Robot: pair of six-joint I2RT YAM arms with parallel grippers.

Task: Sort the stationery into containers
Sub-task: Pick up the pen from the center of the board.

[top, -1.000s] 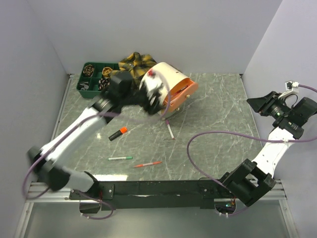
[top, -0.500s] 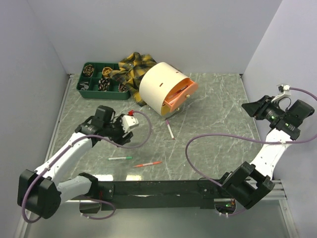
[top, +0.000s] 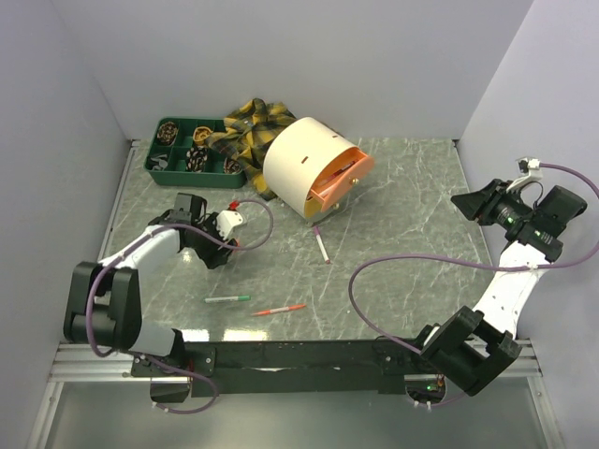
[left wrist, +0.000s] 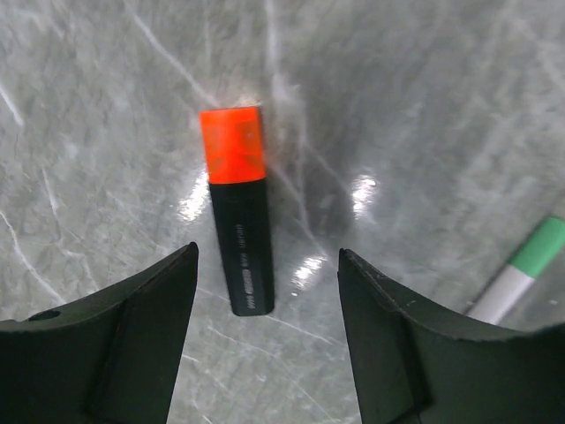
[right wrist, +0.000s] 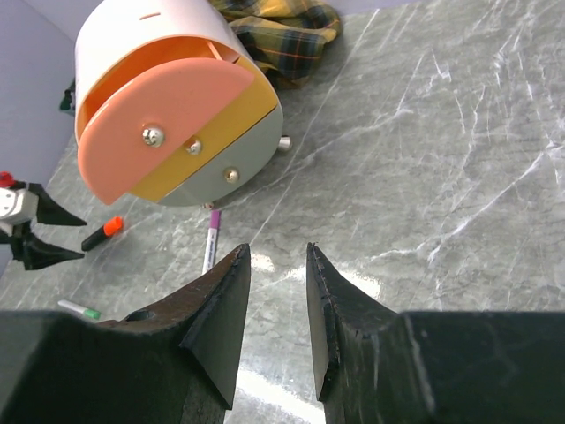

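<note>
While the drum [top: 304, 168] lies tipped, the green tray [top: 187, 179] holds pine cones.

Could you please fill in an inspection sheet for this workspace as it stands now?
Surface: grey marbled table, glossy.
Job's things: black highlighter with orange cap, green-capped pen, red pen and purple-capped pen lie loose; cream drum lies on its side; green tray holds small items.
Clutter: plaid cloth bunched between tray and drum.
Grippers: left gripper open over the highlighter; right gripper open, empty, off to the right.
Cables: purple cable loops over the table by each arm.
Surroundings: plain walls; nothing else seen.
</note>
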